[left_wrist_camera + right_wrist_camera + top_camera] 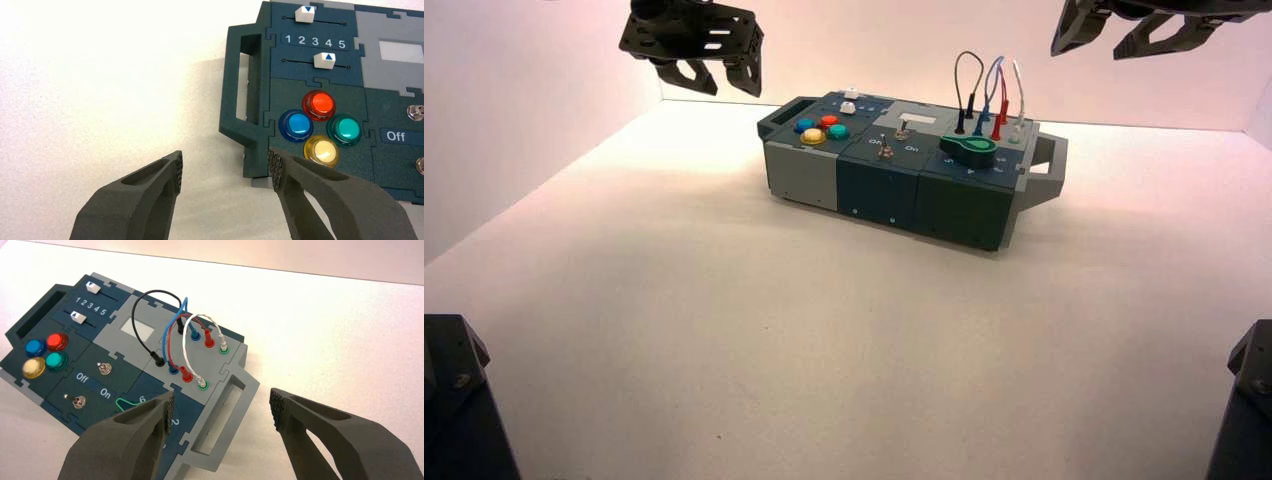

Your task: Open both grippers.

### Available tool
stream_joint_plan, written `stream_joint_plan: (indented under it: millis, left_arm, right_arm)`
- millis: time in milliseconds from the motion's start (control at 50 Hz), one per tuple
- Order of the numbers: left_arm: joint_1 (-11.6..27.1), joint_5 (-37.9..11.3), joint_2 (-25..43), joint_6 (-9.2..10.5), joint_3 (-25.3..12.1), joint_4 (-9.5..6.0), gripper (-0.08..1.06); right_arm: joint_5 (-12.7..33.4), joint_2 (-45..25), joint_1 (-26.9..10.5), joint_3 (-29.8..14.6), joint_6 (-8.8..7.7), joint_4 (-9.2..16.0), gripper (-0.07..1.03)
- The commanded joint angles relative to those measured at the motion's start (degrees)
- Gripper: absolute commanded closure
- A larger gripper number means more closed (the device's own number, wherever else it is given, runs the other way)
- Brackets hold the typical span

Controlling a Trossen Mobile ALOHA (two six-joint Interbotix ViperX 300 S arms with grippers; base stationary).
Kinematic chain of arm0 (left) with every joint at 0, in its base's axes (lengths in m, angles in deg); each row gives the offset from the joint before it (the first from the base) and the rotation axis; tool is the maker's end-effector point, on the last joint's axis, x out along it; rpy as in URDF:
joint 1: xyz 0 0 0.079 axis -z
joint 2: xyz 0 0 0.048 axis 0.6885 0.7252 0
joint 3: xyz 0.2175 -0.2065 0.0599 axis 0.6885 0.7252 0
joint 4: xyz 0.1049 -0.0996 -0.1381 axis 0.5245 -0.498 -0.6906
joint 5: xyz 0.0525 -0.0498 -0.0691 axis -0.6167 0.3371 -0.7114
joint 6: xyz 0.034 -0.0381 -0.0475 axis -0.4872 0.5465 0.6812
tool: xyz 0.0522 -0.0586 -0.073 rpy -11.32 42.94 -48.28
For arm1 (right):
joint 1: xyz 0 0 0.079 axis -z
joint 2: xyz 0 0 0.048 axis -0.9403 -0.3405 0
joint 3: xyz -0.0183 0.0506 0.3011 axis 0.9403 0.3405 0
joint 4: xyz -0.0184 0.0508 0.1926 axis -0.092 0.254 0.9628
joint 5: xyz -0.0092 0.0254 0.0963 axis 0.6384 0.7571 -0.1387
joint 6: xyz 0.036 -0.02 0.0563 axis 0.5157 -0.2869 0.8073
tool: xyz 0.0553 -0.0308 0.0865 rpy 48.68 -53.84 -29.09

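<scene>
My left gripper [716, 76] hangs high above the table, left of the box [879, 190]. In the left wrist view it [225, 167] is open, with a wide gap between its fingers [150, 190] and nothing held; the box's dark handle end [245, 85] lies beneath it. My right gripper [1114, 40] hangs high at the upper right, beyond the box's grey handle end [1049, 165]. In the right wrist view it [223, 410] is open and empty, above the grey handle [225, 415].
The box carries four round buttons [320, 127], two white sliders [324, 60] by a 1 to 5 scale, two toggle switches [103, 368], a green knob [969, 150] and looped wires [182, 340]. Black blocks [454, 400] stand at both front corners. White walls enclose the table.
</scene>
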Motion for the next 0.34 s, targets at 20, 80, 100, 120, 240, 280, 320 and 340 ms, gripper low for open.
stream_joint_plan:
  millis: [20,80,100,120,240,280,320,340]
  left_arm:
    - [0.4,0.3,-1.3,-0.35,-1.5,0.09,0.10]
    - [0.5,0.2,-1.4,-0.35,-1.6,0.09,0.10]
    - [0.5,0.2,-1.5,-0.26,-1.6,0.09,0.10]
    - [0.6,0.2,-1.6,-0.26,-1.5,0.09,0.10]
    - [1.3,0.3,-1.6,-0.35,-1.8,0.09,0.10]
    - [1.5,0.3,-1.5,-0.35,-1.8,0.09,0.10]
    - [1.6,0.3,-1.4,-0.35,-1.8,0.09,0.10]
    - [1.6,0.3,-1.3,-0.35,-1.8,0.18,0.10]
  right_arm:
    - [-0.4,0.7,-0.2,-1.5,0.09,0.2,-0.03]
    - [-0.3,1.1,-0.5,-1.5,0.09,0.3,-0.03]
    - [-0.3,1.1,-0.6,-1.5,0.09,0.3,-0.03]
    - [-0.3,1.2,-0.7,-1.5,0.18,0.3,-0.03]
    - [-0.5,1.1,-0.7,-1.4,0.09,0.2,-0.03]
    - [-0.4,1.1,-0.7,-1.4,0.09,0.3,-0.03]
    - [-0.5,1.1,-0.7,-1.4,0.09,0.3,-0.03]
    - [-0.5,1.2,-0.7,-1.4,0.18,0.3,-0.03]
